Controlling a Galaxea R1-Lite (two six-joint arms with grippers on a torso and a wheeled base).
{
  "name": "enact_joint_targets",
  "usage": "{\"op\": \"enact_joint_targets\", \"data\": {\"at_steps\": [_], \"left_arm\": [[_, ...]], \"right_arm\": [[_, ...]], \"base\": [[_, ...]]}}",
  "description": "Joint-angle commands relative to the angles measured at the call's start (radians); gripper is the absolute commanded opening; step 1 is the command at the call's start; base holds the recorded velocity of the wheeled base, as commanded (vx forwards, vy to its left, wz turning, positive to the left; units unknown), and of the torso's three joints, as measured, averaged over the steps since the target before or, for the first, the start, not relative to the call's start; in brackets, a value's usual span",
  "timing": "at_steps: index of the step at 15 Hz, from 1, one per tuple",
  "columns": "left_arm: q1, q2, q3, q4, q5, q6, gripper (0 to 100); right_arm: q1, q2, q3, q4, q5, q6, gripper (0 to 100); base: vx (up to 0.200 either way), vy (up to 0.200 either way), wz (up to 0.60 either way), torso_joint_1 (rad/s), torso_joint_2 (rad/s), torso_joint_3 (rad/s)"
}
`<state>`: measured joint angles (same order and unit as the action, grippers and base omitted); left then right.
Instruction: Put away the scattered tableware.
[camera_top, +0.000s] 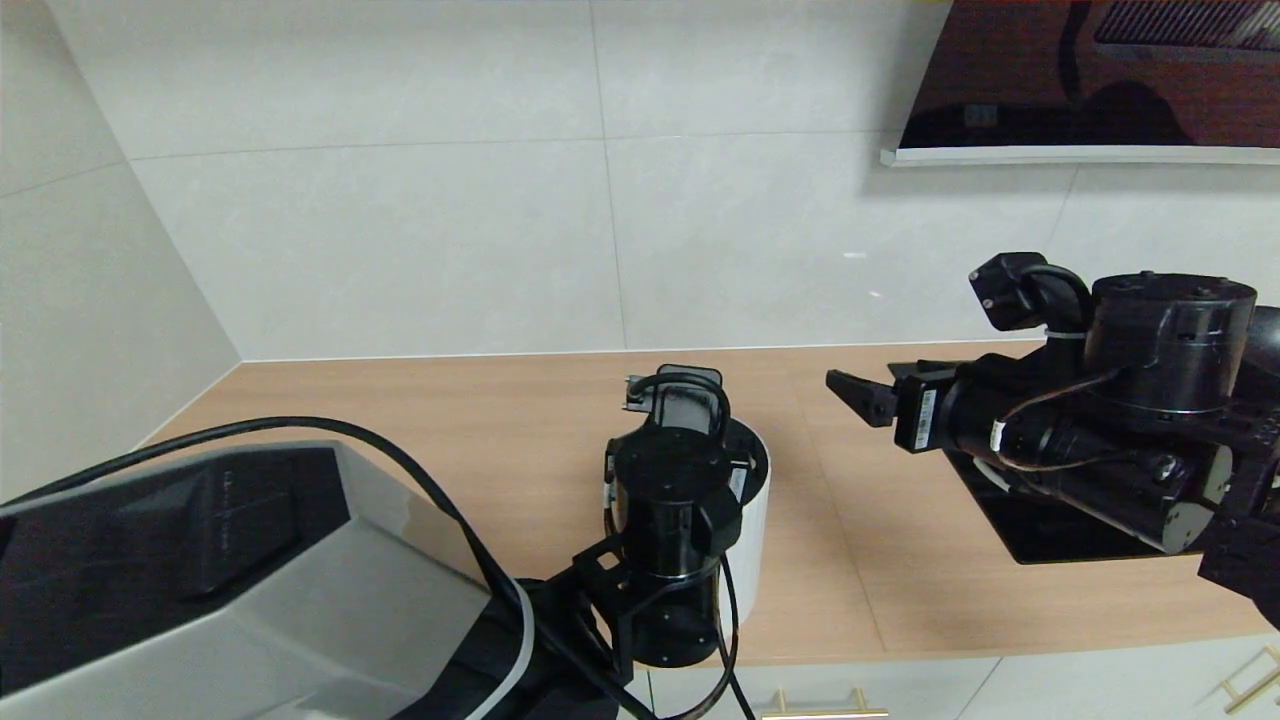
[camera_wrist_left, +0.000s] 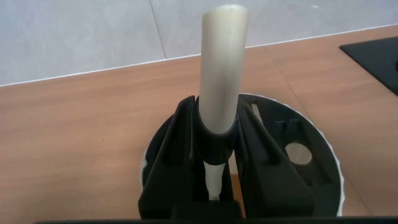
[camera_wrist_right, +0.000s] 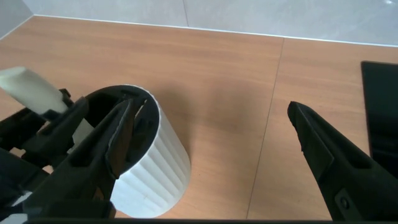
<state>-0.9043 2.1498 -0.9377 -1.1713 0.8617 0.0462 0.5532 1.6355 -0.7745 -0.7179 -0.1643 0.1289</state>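
Wooden surface (camera_top: 450, 420) runs along a wall of pale tiles and carries a white holder (camera_top: 752, 520) close to its front edge, about halfway between the left corner and the cooktop (camera_top: 1060, 540). The holder is a ribbed cylinder (camera_wrist_right: 155, 168) and stands upright, and a black insert with holes closes its top (camera_wrist_left: 323, 168).

The left gripper (camera_wrist_left: 217, 124) hangs directly above the holder. Its fingers (camera_wrist_left: 180, 143) are pressed on a utensil (camera_wrist_left: 222, 68), one on each side. This utensil has a thick cream handle that points up and a little away from the front edge. A black collar sits at the place of the grip, and a thinner white stem goes down from it toward the insert. The lower end is hidden behind the gripper, so I cannot tell what kind of utensil it is or whether it touches the holder.

The right gripper (camera_wrist_right: 217, 106) is above the bare wood between the holder and the cooktop, nearer to the back edge. Its fingers (camera_wrist_right: 329, 155) are spread wide and nothing is between them. The cooktop is a flat black panel (camera_wrist_right: 379, 106) set in the surface near the back edge, at the right.
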Motion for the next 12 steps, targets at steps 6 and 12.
{"op": "enact_joint_targets", "data": {"at_steps": [6,12], "left_arm": [[0.004,-0.079,0.068,-0.001,-0.007,-0.006,100],[0.004,-0.343,0.172,0.002,-0.132,-0.017,100]], "right_arm": [[0.001,0.003,0.000,0.000,0.000,0.000,100],[-0.001,-0.020,0.004,-0.003,0.000,0.001,100]], "base": [[0.000,0.000,0.00,0.000,0.00,0.000],[0.000,0.000,0.00,0.000,0.00,0.000]]}}
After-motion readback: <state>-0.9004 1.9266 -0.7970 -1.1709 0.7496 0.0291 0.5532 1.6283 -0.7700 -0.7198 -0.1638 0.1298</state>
